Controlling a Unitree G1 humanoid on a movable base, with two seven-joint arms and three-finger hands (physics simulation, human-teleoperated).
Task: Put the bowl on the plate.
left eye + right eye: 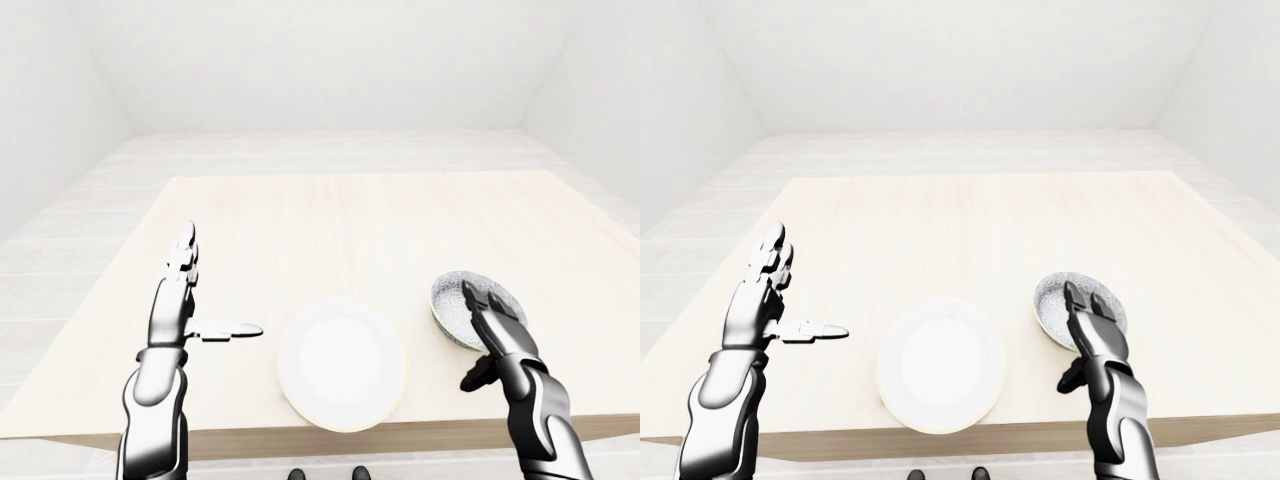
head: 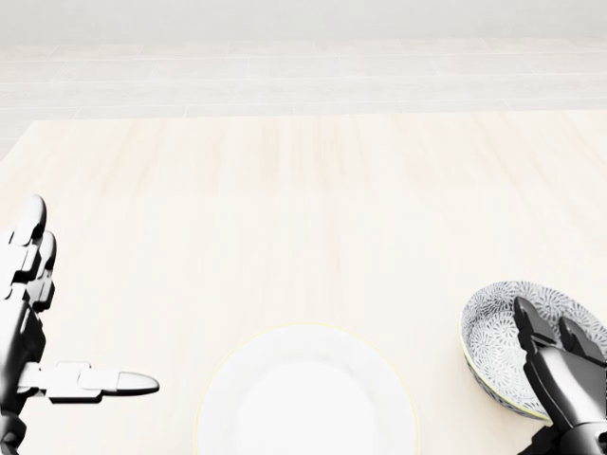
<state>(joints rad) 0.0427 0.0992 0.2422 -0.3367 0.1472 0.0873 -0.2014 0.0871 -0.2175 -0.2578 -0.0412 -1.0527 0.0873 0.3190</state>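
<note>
Speckled grey bowl [image 2: 503,336] sits upright, mouth up, right of the plate [image 2: 305,393] — right hand [image 2: 560,365] spread over its rim.

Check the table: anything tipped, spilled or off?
Nothing stands out. The plate lies flat and bare, the bowl sits upright to its right in the head view, right hand reaching over its rim with fingers open. Left hand open, apart from both.

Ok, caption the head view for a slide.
Right hand reaches into the bowl beside the empty plate; left hand open.
</note>
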